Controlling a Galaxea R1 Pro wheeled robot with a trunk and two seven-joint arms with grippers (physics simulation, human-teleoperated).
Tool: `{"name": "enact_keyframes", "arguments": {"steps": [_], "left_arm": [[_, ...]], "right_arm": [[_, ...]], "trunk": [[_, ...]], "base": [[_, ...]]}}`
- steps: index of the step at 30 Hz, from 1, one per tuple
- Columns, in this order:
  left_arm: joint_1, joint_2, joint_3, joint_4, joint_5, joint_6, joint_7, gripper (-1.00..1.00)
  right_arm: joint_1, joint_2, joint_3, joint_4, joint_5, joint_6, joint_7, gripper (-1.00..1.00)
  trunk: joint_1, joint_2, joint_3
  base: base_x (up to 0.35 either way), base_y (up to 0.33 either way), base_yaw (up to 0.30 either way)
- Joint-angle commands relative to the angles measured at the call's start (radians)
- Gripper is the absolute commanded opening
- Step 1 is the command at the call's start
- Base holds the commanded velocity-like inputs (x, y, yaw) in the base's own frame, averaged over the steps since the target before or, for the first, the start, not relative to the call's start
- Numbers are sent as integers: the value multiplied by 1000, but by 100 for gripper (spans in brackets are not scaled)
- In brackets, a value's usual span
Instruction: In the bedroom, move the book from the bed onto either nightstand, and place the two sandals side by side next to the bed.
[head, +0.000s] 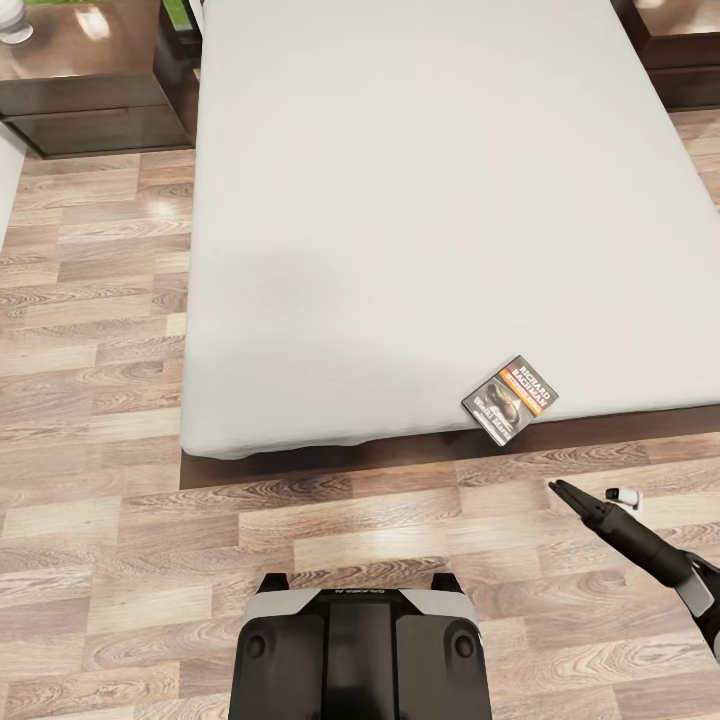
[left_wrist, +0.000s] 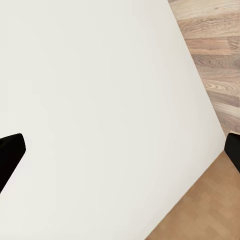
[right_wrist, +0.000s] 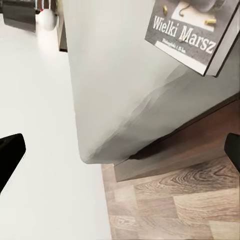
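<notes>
The book (head: 510, 400) lies flat on the bed's pale-grey mattress (head: 400, 200), at the foot edge toward the right corner. My right gripper (head: 590, 495) hangs over the floor just short of that corner, below the book, open and holding nothing. The right wrist view (right_wrist: 120, 152) looks along its spread fingers at the book (right_wrist: 192, 27), the mattress corner (right_wrist: 115, 100) and the dark bed frame (right_wrist: 175, 155). In the left wrist view my left gripper (left_wrist: 120, 150) is open and faces a plain white surface. One nightstand (head: 80, 80) stands left of the bed's head, another (head: 680, 50) to its right. The sandals are out of view.
Wood-plank floor (head: 90, 400) runs along the bed's left side and its foot. My dark base (head: 360, 650) stands on the floor in front of the foot edge. A small white object (head: 15, 25) sits on the left nightstand.
</notes>
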Motion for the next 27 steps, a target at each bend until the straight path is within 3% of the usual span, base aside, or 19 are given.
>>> {"name": "enact_keyframes", "arguments": {"steps": [1,10,27], "left_arm": [[0,0,0,1,9,-9,-1,100],[0,-1,-1,1,7,-9,18,100],[0,-1,-3,1,4,-9,27,100]], "right_arm": [[0,0,-2,1,0,11,4,100],[0,-21,2,11,-31,19,4,100],[0,-26,8,13,-39,21,4,100]], "trunk": [[0,-1,0],[0,-1,0],[8,-15,-7]], "base": [[0,0,0],[0,0,0],[0,0,0]]}}
